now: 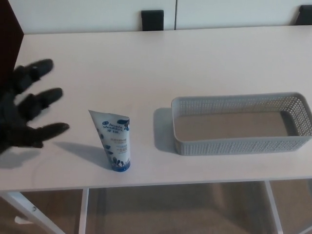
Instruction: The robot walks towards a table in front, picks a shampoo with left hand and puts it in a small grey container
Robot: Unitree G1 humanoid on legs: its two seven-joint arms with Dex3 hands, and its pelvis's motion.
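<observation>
Left hand [25, 107] spread beside upright shampoo [115, 141].

The shampoo tube [115, 141], white with blue print too blurred to read, stands upright on its blue cap, lower left of centre. The grey perforated container [234, 145], long and shallow, lies apart at centre right.

Pale table top [146, 63] on white legs [29, 210] over beige floor [175, 209]; beyond its far edge, one small black block near centre, a second [304, 14] at picture right, both against white panels [87, 14].
</observation>
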